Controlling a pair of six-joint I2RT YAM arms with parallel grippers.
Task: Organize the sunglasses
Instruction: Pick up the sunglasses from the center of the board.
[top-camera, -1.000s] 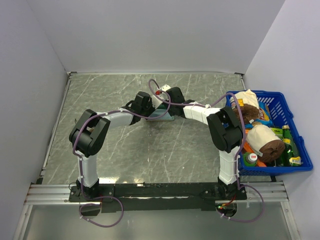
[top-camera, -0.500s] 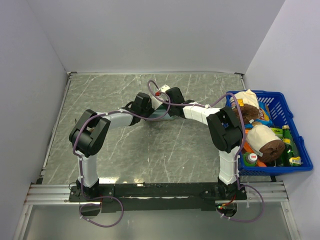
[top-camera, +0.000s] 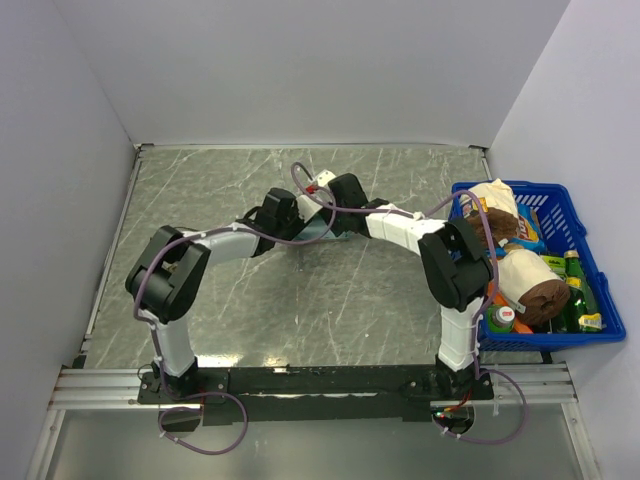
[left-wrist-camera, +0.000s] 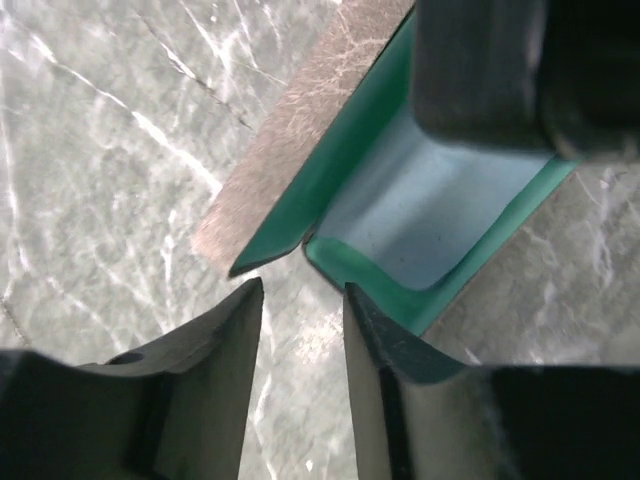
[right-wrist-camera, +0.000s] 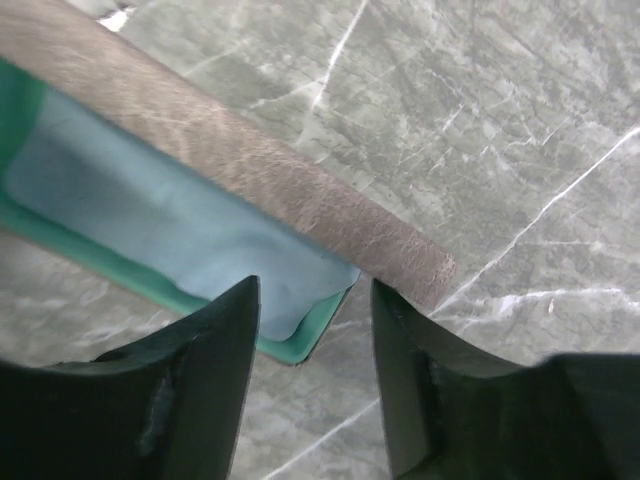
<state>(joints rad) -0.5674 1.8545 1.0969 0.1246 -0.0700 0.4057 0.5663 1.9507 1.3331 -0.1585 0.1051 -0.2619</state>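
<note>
The case lies open on the marble table (top-camera: 220, 190), between my two grippers. Its grey-brown lid (left-wrist-camera: 300, 130) (right-wrist-camera: 250, 170) stands up along one side. A light blue cloth (left-wrist-camera: 430, 200) (right-wrist-camera: 150, 220) covers the green-lined inside (left-wrist-camera: 350, 260) (right-wrist-camera: 300, 345). The sunglasses are hidden; no lens or frame shows. My left gripper (left-wrist-camera: 303, 300) (top-camera: 290, 215) is open just off one end corner of the case, with only table between its fingers. My right gripper (right-wrist-camera: 312, 300) (top-camera: 335, 205) is open at the other end, straddling the corner without touching it.
A blue basket (top-camera: 575, 215) with bottles, packets and brown-topped bundles stands at the right edge of the table, beside the right arm. White walls close off the table on three sides. The right gripper's dark body (left-wrist-camera: 500, 70) hangs over the case's far end.
Both grippers have opened and let go of the case. The left arm's elbow has swung left and toward the near edge, drawing the gripper slightly back.
</note>
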